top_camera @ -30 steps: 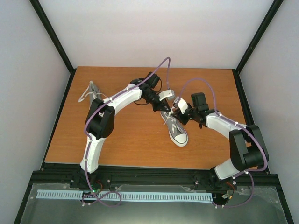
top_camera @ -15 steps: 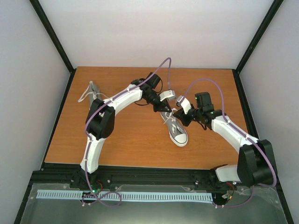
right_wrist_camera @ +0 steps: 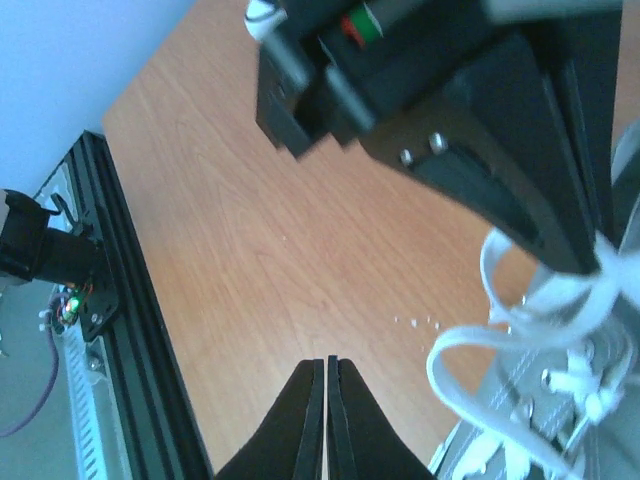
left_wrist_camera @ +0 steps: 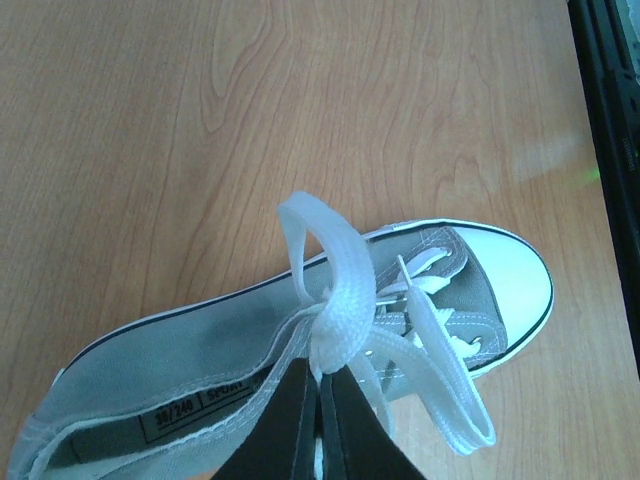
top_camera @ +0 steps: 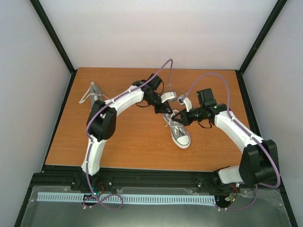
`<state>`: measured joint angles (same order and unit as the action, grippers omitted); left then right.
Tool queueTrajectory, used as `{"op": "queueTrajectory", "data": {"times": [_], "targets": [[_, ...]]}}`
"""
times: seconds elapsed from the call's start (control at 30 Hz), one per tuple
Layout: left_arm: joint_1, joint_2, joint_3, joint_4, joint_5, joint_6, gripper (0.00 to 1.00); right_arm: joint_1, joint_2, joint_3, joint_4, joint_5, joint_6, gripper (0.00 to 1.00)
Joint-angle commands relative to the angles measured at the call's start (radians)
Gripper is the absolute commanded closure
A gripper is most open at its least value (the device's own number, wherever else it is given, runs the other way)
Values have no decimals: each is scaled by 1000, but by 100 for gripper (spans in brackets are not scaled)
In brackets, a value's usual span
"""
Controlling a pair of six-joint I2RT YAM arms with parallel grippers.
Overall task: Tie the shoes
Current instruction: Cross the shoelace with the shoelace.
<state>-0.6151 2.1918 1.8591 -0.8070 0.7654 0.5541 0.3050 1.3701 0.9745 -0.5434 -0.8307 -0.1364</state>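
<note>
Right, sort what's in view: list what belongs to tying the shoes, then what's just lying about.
Job:
- grey sneaker, centre
- its white lace, pinched by the left gripper
- right gripper, shut on nothing
- second sneaker, far left

Not the job:
- wooden table
- purple cables
- white slotted strip at the near edge

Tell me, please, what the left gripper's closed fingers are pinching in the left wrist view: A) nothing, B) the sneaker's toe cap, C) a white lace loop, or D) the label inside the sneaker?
C: the left gripper is shut on the white lace, right where its loop gathers above the grey sneaker.
</note>
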Motion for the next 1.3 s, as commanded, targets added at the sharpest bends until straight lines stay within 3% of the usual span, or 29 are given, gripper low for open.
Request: {"op": "queueTrajectory", "data": {"times": [0.0,0.17,0.37,0.47,0.7,0.77,0.8,0.87,1.07,1.27], "targets": [[5,19,-3,21,0,12,99,9,13,10,-172,57,21,97],[5,17,-10,24,0,13,99,9,-18,-25,-165,192,12,96],[2,22,-8,49,-6,-10,99,11,-133,-105,-13,344,-36,72],[-14,24,-5,66,-48,-25,99,8,-174,-113,68,353,-71,62],[-41,17,18,61,-122,-36,87,-112,-200,-134,235,268,64,58],[-41,19,30,55,-140,-38,79,-149,-203,-163,308,211,141,57],[-41,18,36,49,-149,-35,72,-161,-202,-179,342,202,183,51],[-41,16,56,33,-172,-35,49,-174,-175,-187,349,208,224,50],[-26,-7,167,-39,-218,-40,4,-151,5,-40,37,196,129,58],[-8,-72,203,-153,-252,36,1,-83,35,-50,-48,365,129,56]]}}
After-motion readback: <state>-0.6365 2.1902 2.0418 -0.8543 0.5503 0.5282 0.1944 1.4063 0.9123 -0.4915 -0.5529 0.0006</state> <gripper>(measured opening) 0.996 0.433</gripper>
